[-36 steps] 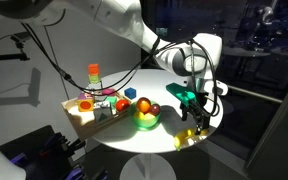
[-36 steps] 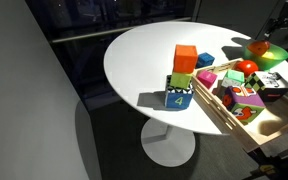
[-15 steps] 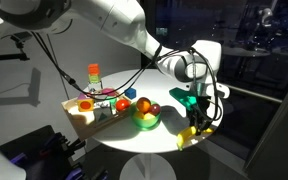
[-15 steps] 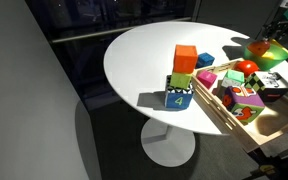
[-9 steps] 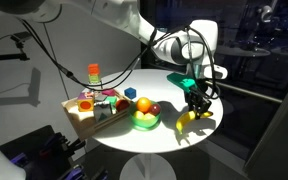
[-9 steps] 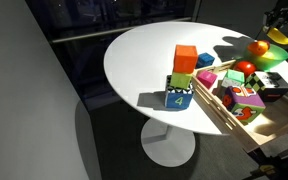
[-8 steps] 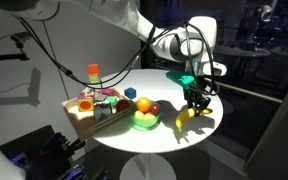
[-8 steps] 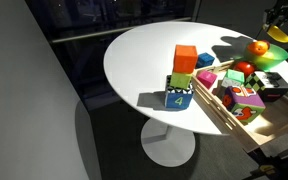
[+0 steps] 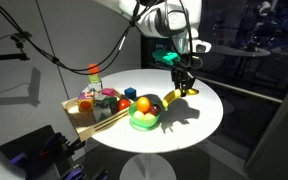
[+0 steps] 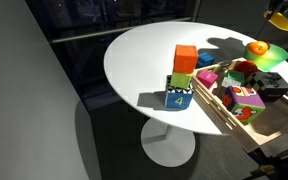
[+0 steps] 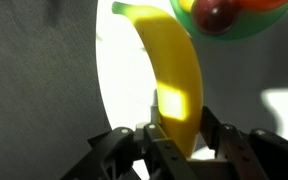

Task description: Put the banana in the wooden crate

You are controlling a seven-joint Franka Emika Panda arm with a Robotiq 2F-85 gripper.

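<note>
Grasp done, approx halfway: tool [image 9: 182, 84] pinches the banana [image 9: 177, 96] around its middle, hanging in air over the desk [image 9: 199, 125] near the green bowl [image 9: 144, 121]; left: carry to wooden crate [image 9: 84, 119] beyond bowl & release.

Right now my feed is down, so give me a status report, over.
Gripper shut on banana, held above table. Wooden crate crowded with blocks. Green bowl sits between banana and crate.
</note>
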